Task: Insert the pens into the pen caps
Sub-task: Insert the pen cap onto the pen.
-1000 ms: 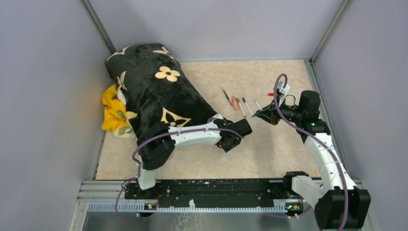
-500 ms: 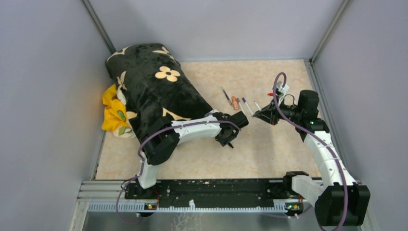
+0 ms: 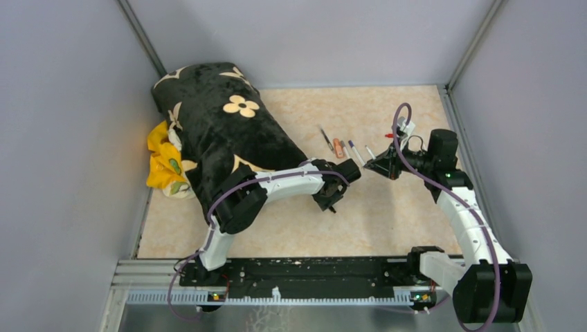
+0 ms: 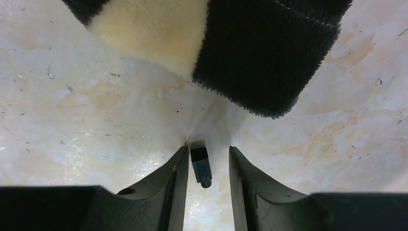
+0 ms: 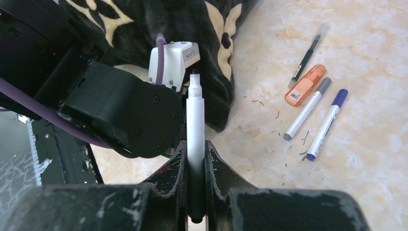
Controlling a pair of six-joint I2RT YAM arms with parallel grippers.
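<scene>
Left pincer: low over the desk, jaws partly open, gripping nothing. A black cap lies flat on the desk between its fingers, hard by one finger, with a clear gap to the other. The edge of a black-and-cream blanket sits just beyond.

Right pincer: clamped tight on a white marker, bare tip pointing out toward the left arm.

Loose on the desk, side by side: thin dark pen, orange marker, grey-ended white marker, purple-ended white marker.
</scene>
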